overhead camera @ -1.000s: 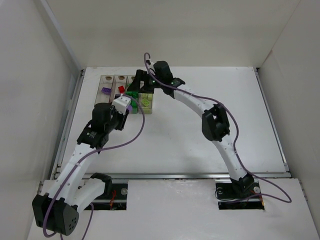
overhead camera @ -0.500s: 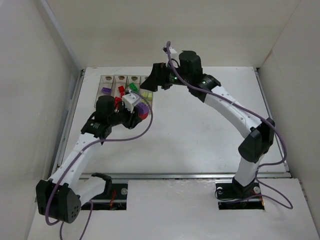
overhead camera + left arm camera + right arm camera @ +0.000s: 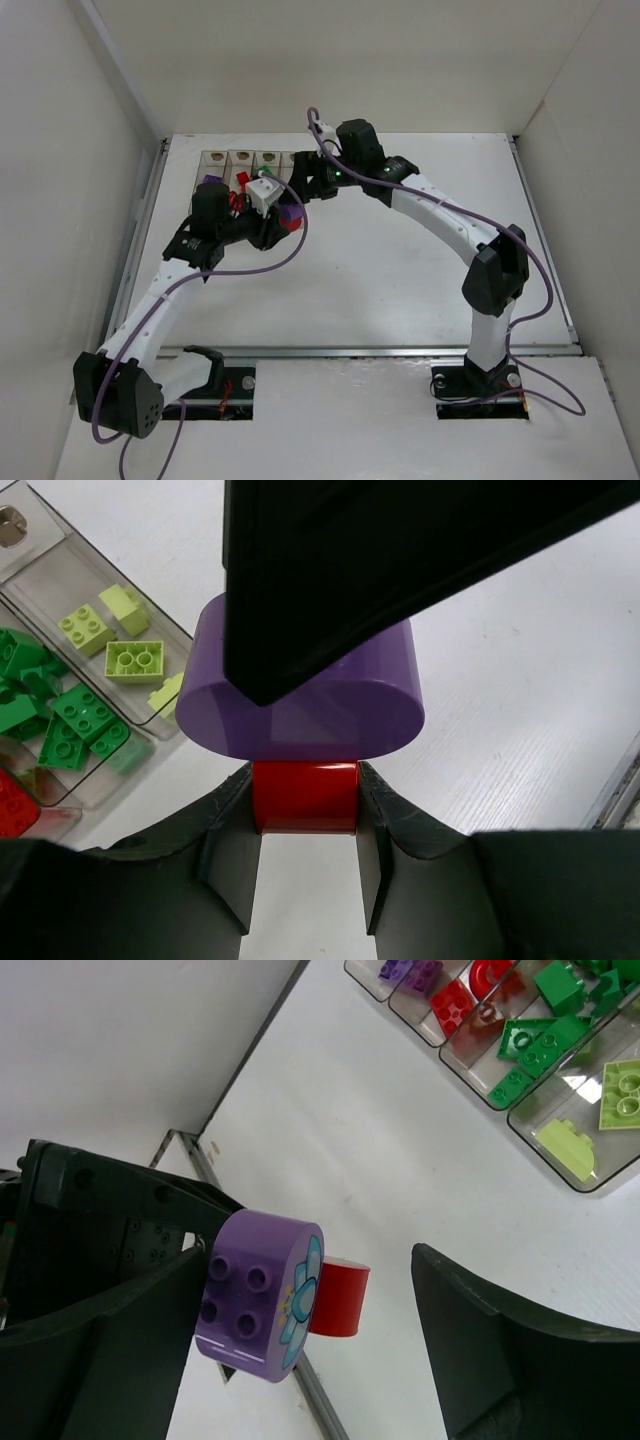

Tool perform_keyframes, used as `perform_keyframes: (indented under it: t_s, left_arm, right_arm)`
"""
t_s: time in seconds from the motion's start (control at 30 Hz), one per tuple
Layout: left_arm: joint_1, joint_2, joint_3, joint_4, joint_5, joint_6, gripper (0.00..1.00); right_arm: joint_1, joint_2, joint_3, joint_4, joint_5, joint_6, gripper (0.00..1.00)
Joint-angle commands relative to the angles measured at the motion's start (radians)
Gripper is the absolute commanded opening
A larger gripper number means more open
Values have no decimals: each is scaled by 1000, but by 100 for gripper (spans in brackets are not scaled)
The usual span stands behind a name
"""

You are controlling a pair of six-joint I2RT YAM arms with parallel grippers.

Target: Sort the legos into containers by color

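Left claw [image 3: 305,792]: clamped on the red brick [image 3: 305,802]; both fingers are pressed against its sides, and this grip is unchanged over the last second.
Purple brick [image 3: 300,720]: a rounded piece stuck on the red brick's far end, just beyond the left claw's fingertips; its studs and a flower print are seen from the right wrist.
Right claw [image 3: 305,1260]: jaws apart, one on each side of the purple brick. A clear gap is seen at one finger [image 3: 500,1340]; contact at the other cannot be told.
Containers [image 3: 585,1185]: well ahead of the right claw and off to one side of the left claw; purple, red, green and pale yellow-green legos [image 3: 540,1030] are already lying in separate bins.
Recent change: a second ago the right claw hung over the containers; it has since been swung away to the joined pair, which has been lifted by the left claw, and its jaws have begun to narrow.
Meaning for the task: a two-arm separation is judged to be in preparation, since the joined pair cannot be sorted by colour until it is pulled apart.
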Motion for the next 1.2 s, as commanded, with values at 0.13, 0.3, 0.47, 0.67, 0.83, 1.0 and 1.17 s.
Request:
perform_keyframes:
  t_s: [0.13,0.3,0.47,0.67,0.83,1.0,1.17]
  left_arm:
    - [1,33,52,37,-71,-2,0]
    - [1,42,62,37,-100,-2,0]
    - [1,42,84,48,-91,-2,0]
    - [1,42,73,39,-91,-2,0]
    - [1,42,73,39,-114,-2,0]
    - [1,42,30,-1,-175,58,0]
    - [25,79,-11,-70,-302,101,0]
  right_arm:
    - [13,-38,42,-13,-26,-47,87]
    - [22,-9,72,-26,-40,-47,82]
    - [31,101,186,-118,-79,-67,76]
    - [31,121,209,-99,-89,-67,60]
    - [31,121,209,-99,-89,-67,18]
    - [0,66,145,-48,-2,-36,0]
    - [-113,-78,-30,118,140,116,0]
